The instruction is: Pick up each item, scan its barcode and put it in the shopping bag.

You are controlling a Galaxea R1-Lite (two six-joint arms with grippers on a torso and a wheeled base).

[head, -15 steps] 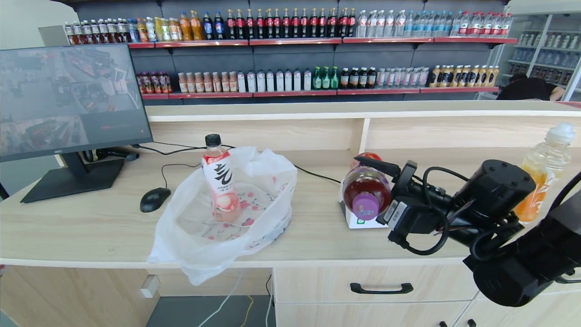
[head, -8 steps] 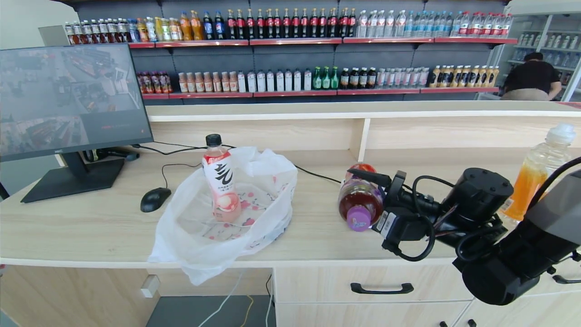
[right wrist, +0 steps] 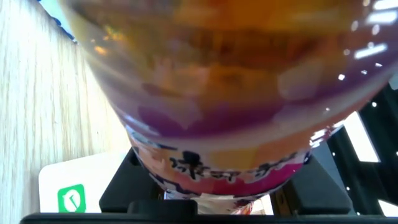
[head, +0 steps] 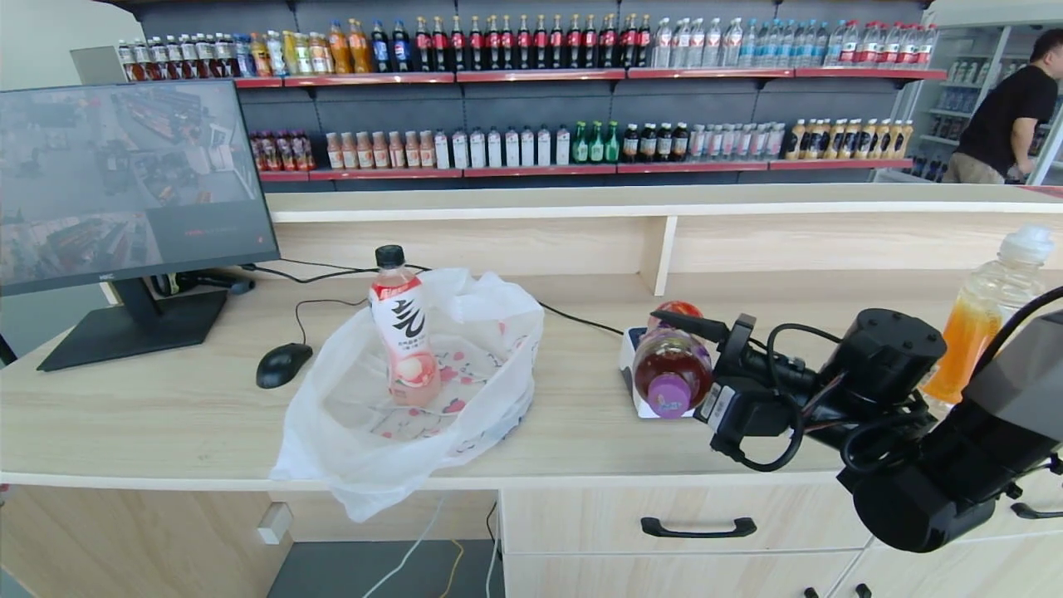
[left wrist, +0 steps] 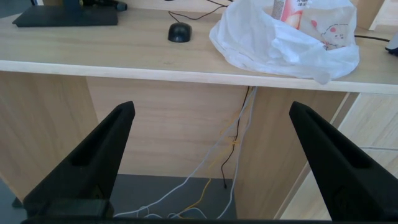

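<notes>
Pinching purple-capped drink bottle (head: 668, 374) sideways, right gripper (head: 685, 345) holds it just above white scanner (head: 641, 405) near counter's (head: 166, 399) front edge, presumably presenting barcode. Shopping bag (head: 349, 432) mid-counter. Left gripper (left wrist: 211, 112): jaws spread, unladen.

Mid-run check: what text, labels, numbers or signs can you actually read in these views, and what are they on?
Pink bottle in the shopping bag: large black brush characters, too stylised to read.
Purple-capped bottle: dark label print, blurred.
Scanner: green square symbol, no readable words.
Monitor: small bezel mark, too small.
Shelf bottles: labels too small.
Nothing reads clearly enough to quote.
</notes>
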